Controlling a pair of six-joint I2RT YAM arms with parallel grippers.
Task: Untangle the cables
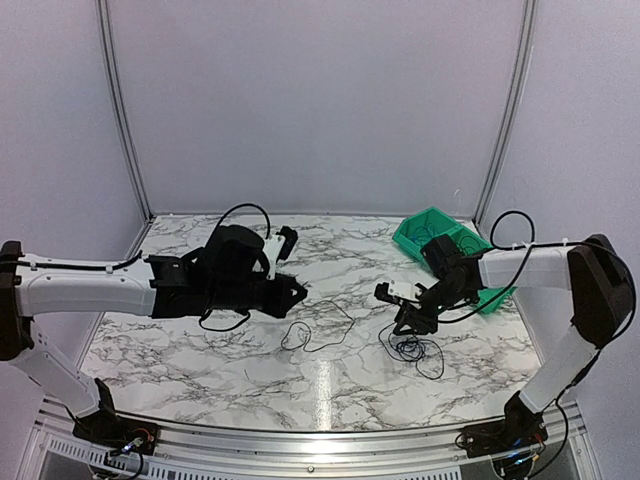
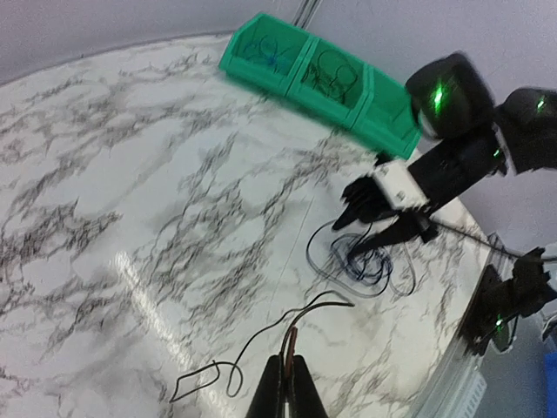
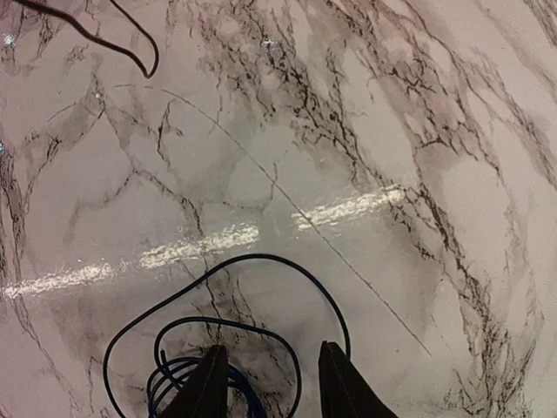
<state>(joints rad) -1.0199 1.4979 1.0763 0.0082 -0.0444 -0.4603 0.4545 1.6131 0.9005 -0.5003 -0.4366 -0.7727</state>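
Observation:
My left gripper (image 2: 291, 366) is shut on the end of a thin black cable (image 2: 252, 344). The cable trails over the marble table to a small loop at the lower left of the left wrist view. In the top view this gripper (image 1: 298, 292) is near the table's middle, with the loose black cable (image 1: 322, 325) just in front of it. My right gripper (image 3: 271, 383) is open, its jaws straddling a blue coil (image 3: 187, 379) tangled with a dark loop (image 3: 261, 261). This tangle (image 1: 412, 348) lies right of centre, under the right gripper (image 1: 408, 322).
A green three-part bin (image 1: 440, 240) with a few thin wires in it stands at the back right, behind the right arm; it also shows in the left wrist view (image 2: 305, 65). A bend of the cable in my left gripper shows at the top left of the right wrist view.

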